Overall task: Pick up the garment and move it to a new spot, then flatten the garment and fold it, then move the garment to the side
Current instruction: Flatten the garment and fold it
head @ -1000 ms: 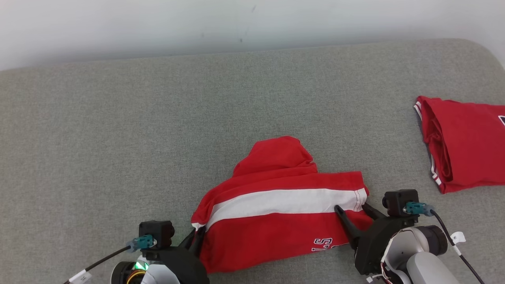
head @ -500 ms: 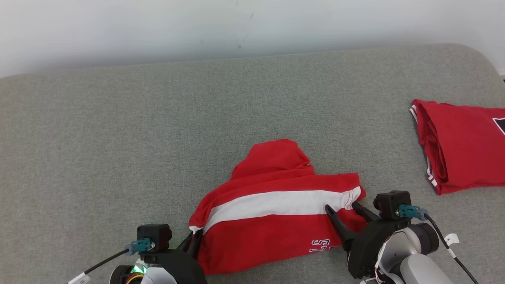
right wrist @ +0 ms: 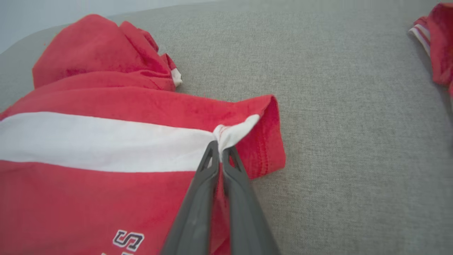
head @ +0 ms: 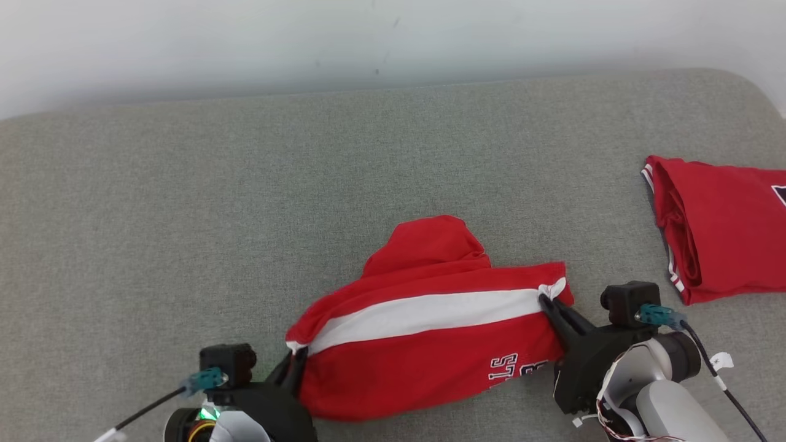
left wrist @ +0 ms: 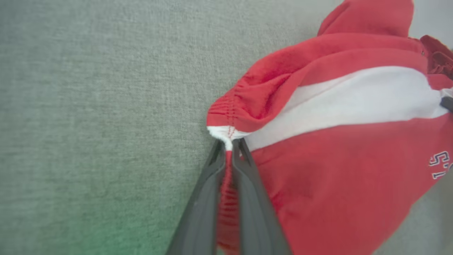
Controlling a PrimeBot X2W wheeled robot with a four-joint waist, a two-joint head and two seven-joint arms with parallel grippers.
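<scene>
The garment (head: 424, 331) is red with a white band and dark lettering, and lies folded near the front of the grey surface. My left gripper (head: 298, 355) is shut on its left hem, the pinch plain in the left wrist view, where the garment (left wrist: 339, 134) bunches at the gripper (left wrist: 229, 146). My right gripper (head: 545, 301) is shut on the right hem where the white band ends; in the right wrist view the garment (right wrist: 106, 141) puckers at the gripper (right wrist: 220, 148). A rumpled red lump sticks out from the garment's far edge.
A second red garment (head: 718, 227), folded with white trim, lies at the right edge of the grey padded surface (head: 245, 202) and shows again as a red garment (right wrist: 437, 42) in the right wrist view. A pale wall runs behind the surface.
My right gripper was open over the right hem and has shut on it. The right hem has puckered up and the lettering shows more.
</scene>
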